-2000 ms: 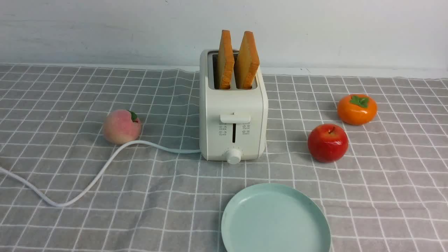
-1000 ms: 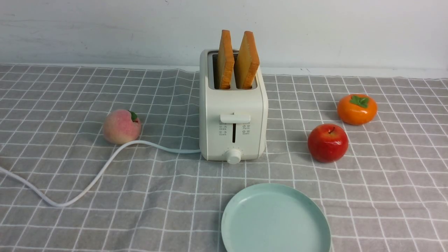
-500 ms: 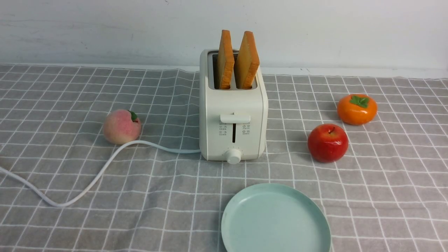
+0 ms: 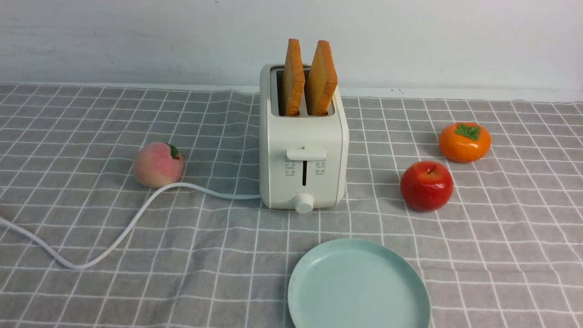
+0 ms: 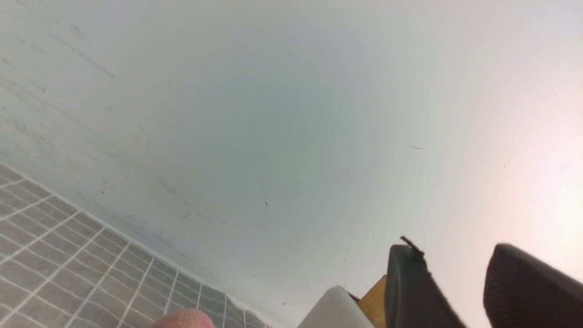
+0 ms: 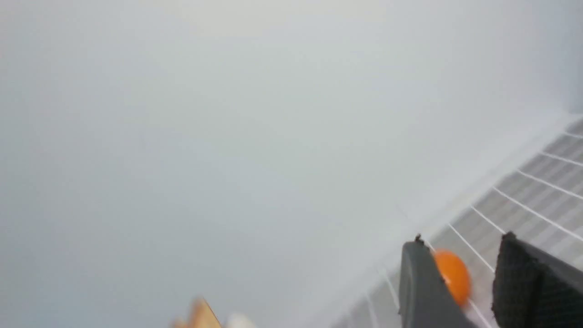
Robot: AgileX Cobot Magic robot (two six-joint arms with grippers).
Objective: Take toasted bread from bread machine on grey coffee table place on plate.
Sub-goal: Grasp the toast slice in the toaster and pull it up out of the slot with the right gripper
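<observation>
Two slices of toasted bread [image 4: 294,77] [image 4: 322,78] stand upright in the slots of the white bread machine [image 4: 303,155], in the middle of the grey coffee table [image 4: 91,118]. The pale green plate [image 4: 360,287] lies bare in front of it, slightly right. Neither arm shows in the front view. In the left wrist view my left gripper [image 5: 453,255] is open and holds nothing, with a corner of the bread machine [image 5: 334,310] and a toasted bread edge [image 5: 373,300] beside it. The right wrist view is blurred. My right gripper [image 6: 461,243] is open and holds nothing.
A peach [image 4: 158,164] sits left of the bread machine, with the white cord [image 4: 114,232] curving past it to the left edge. A red apple [image 4: 427,186] and an orange persimmon [image 4: 464,142] lie to the right. A white wall runs behind the table.
</observation>
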